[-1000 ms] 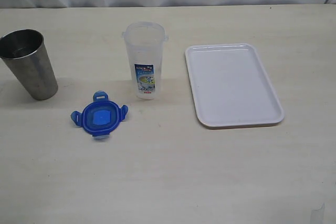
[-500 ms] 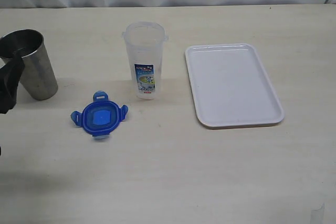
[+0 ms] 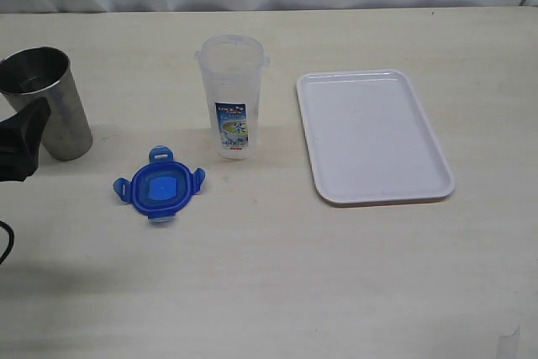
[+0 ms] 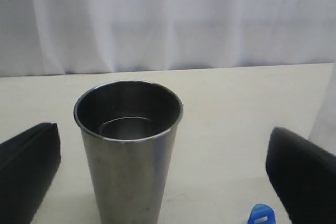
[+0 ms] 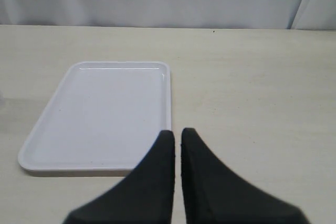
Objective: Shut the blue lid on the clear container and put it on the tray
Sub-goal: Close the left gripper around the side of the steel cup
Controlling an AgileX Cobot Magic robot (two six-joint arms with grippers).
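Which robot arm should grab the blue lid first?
Left. The left gripper is open and fairly close to the blue lid; the right gripper is shut and faces the tray.

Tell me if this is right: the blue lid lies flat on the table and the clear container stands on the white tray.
Not quite. In the exterior view the clear container stands on the table, beside the tray, not on it. The blue lid does lie flat on the table.
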